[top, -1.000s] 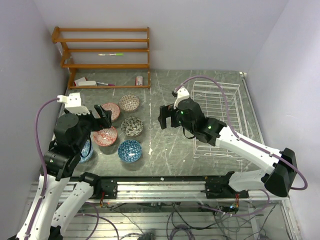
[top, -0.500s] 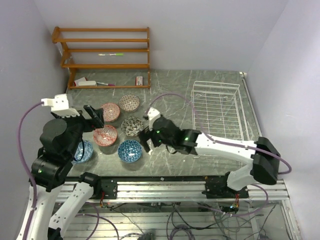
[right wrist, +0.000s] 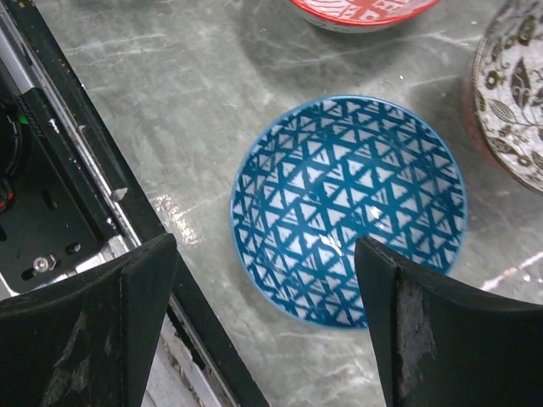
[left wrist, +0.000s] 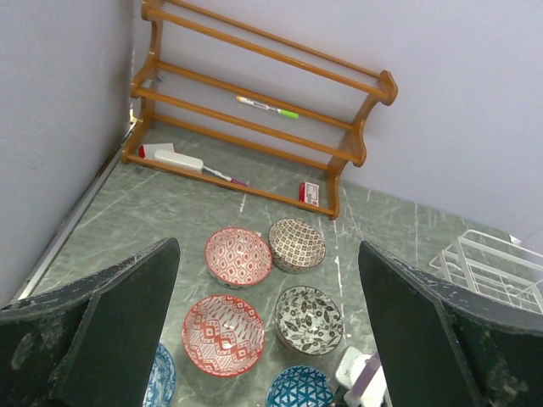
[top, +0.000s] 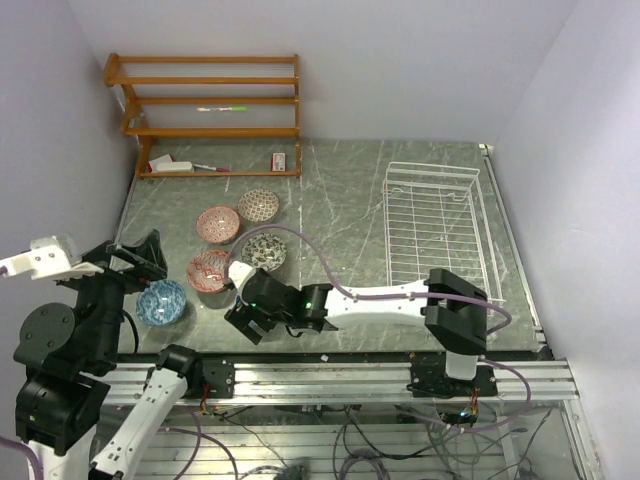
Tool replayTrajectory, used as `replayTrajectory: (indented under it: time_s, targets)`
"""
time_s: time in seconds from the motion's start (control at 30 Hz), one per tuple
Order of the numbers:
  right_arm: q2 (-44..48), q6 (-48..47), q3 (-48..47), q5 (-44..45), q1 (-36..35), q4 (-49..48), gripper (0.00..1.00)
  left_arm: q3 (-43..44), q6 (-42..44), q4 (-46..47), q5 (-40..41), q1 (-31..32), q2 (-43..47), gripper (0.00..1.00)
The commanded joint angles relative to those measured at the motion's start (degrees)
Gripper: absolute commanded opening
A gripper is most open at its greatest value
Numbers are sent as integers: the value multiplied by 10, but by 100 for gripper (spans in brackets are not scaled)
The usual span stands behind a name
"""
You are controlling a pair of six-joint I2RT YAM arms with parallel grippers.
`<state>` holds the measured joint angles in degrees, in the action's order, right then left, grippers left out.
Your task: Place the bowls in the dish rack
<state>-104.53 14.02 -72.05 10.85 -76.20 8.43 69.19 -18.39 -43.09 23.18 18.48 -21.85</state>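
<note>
**Kai:** While the right gripper [right wrist: 265, 244] hangs over the blue triangle-patterned ceramic bowl [right wrist: 348, 208], jaws wide and nothing in them: how do we take it?

**Rui:** Rim pinch. One finger inside the wall, one outside. Wrist view has the bowl off-centre toward the right finger, so I'd shift until the rim sits between the fingers, then drop.

**Kai:** Clearance?

**Rui:** Tight. Black metal rail [right wrist: 51, 170] at the table's near edge is just beside the bowl on one side. Grey-black floral bowl [right wrist: 517, 102] is just beside it on the other, and the red patterned bowl [right wrist: 365, 8] is near the far side. Pick the rim arc facing bare grey marbled tabletop [right wrist: 170, 76]. Glazed ceramic, likely slick. Close firm and lift straight up before any swing.

**Kai:** Left gripper [left wrist: 270, 248]?

**Rui:** Raised at the left of the bowl cluster, fully spread, empty. Out of the way.

**Kai:** Target?

**Rui:** White wire dish rack [top: 436, 225], far right of the table, well apart from the bowls, none in it yet. Long carry across. Keep the bowl level and set it down, don't drop it.
</note>
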Motion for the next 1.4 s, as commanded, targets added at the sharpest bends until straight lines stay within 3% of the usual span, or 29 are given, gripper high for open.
replayTrajectory:
  time_s: [0.0, 0.23, 0.5, 0.67, 0.83, 0.97, 1.03, 1.37]
  targets:
    - [-37, -21, -39, -5, -8, 1, 83, 9, 6, -23, 36, 0, 13, 98]
    - [-75, -35, -63, -27, -10, 5, 76, 13, 10, -40, 45, 1, 17, 97]
    - [-108, -42, -85, 28, -22, 35, 56, 6, 9, -42, 48, 1, 23, 97]
    - [-109, -38, -88, 65, -26, 44, 29, 4, 8, -39, 45, 1, 21, 98]
    - [-127, -38, -86, 75, -28, 53, 23, 0, 7, -40, 44, 1, 21, 98]
    - [-123, -35, -86, 76, -31, 58, 0, -3, 6, -38, 46, 1, 23, 98]
    - [-116, -31, -92, 70, -33, 69, 0, -2, 6, -37, 47, 0, 22, 98]
    - [108, -5, -30, -68, -13, 21, 0, 19, 0, -28, 29, 0, 8, 97]
